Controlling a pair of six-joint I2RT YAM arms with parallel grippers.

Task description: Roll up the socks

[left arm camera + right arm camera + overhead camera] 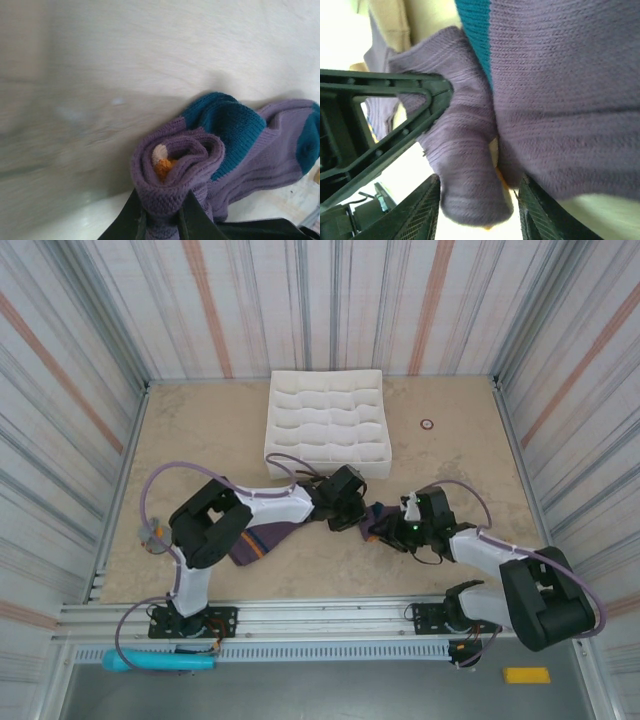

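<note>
**Left gripper** (161, 212): fingers drawn together and clamped on the lower end of the sock roll (172, 160), pinching through its layers.

**Right gripper** (480, 205): fingers stood apart, one on either side of a hanging purple fold. The fold lay against one pad, and no firm squeeze was evident.

**Socks** (372, 520): purple knit, lying on the table (200, 430) between the two grippers, near its middle front.
- The rolled end sat at the left gripper, with an orange core (162, 169) showing in the spiral.
- The dark teal heel (225, 120) lay just behind the roll.
- A flat striped length (262, 540) trailed back beneath the left arm.

**Handling (judged):**
- The socks are light, soft and limp, with no stiffness to keep a shape.
- The knit looks grippy rather than slippery, and is not fragile.
- The roll would likely spring loose if let go.
- The best hold is across the full thickness of the roll, not on the outer layer alone.

**Surroundings:**
- A white compartment tray (327, 420) stood well behind the socks.
- A small red ring (427, 424) lay near the tray's right side.
</note>
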